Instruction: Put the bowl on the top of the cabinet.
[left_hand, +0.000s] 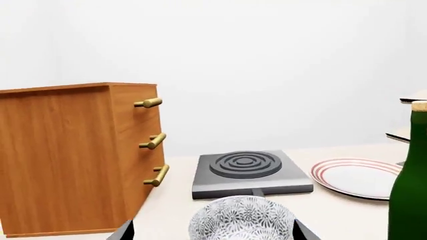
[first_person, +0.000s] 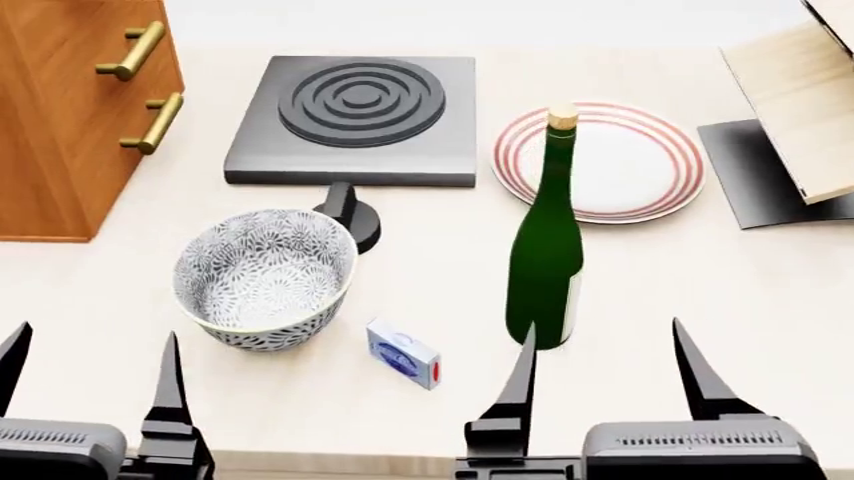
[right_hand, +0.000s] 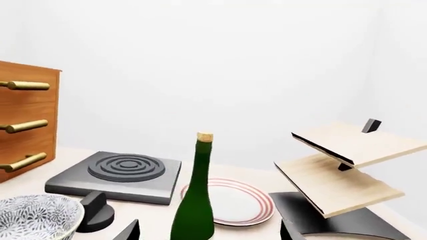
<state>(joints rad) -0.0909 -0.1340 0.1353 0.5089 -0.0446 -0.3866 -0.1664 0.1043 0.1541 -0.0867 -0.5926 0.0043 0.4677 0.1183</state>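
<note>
The patterned white bowl (first_person: 262, 272) stands upright on the pale table, near the front and left of centre. It also shows in the left wrist view (left_hand: 241, 217) and in the right wrist view (right_hand: 37, 217). The orange-brown cabinet (first_person: 54, 120) with brass handles stands at the back left, its side showing (left_hand: 60, 155) and its drawer front (right_hand: 20, 140). My left gripper (first_person: 94, 335) is open, on the near side of the bowl and slightly to its left, not touching it (left_hand: 215, 229). My right gripper (first_person: 603, 328) is open and empty, just short of the bottle (right_hand: 209, 227).
A green bottle (first_person: 545, 260) stands right of the bowl, a small blue-white box (first_person: 403, 353) between them. Behind them are a dark hotplate (first_person: 354, 115) with its knob (first_person: 350, 215), a red-ringed plate (first_person: 627, 165) and a light-wood rack (first_person: 801, 100) at the far right.
</note>
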